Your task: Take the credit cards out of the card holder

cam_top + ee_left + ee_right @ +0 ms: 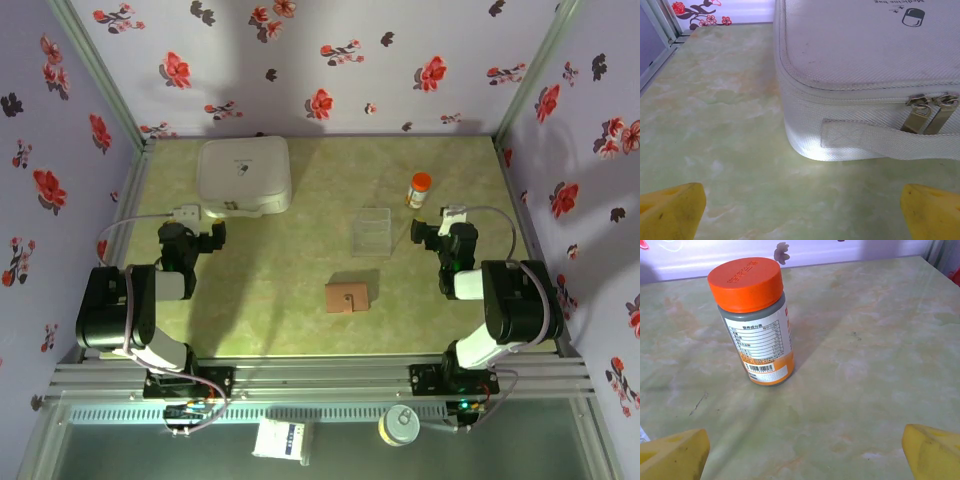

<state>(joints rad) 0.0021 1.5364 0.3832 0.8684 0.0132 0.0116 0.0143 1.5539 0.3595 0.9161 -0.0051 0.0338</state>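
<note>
Card holder point(347, 297) lies flat on the table point(270, 290), likely light and floppy (best pinched at one edge). Left tool point(802, 207) and right tool point(805, 450) gape, empty.

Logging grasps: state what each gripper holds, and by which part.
Nothing held: left gripper and right gripper both open, empty; card holder lies untouched.

Woven cloth box point(865, 50), glossy marbled table point(715, 125).
</note>
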